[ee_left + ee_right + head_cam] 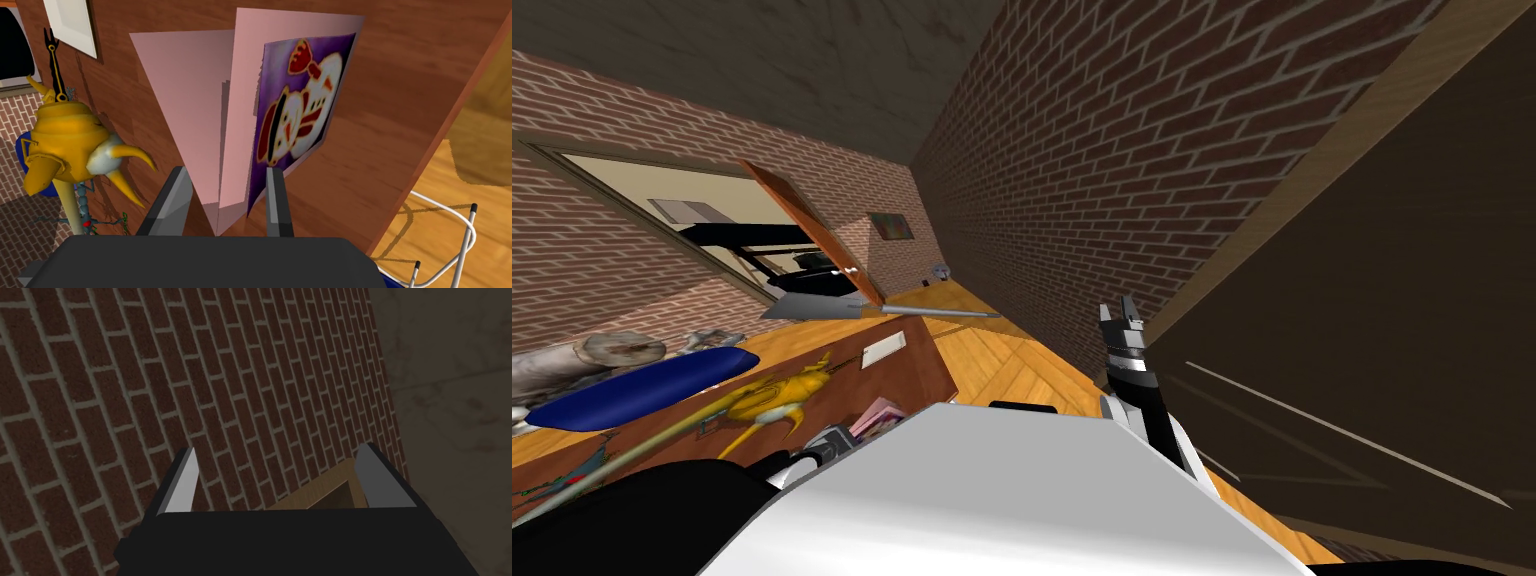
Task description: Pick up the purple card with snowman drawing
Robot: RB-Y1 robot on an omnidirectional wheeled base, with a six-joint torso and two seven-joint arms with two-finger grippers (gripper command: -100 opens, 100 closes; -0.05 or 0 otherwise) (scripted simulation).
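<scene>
Left gripper [227,172] narrowed, fingers pressing the folded pink card with purple snowman drawing [300,110], near the wooden desk's [400,75] edge, beside a yellow toy [65,145]. Right gripper [278,448] spread wide, raised by the brick wall [150,363].

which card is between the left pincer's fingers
The pink folded card with the purple snowman drawing; the plain white rectangular card lies farther off on the brown wooden table.

card [295,115] betw left jaws, toy [65,145] beside it, table [400,100] behind both.

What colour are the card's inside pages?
Pale pink; the card shows best in the left wrist view.
</scene>
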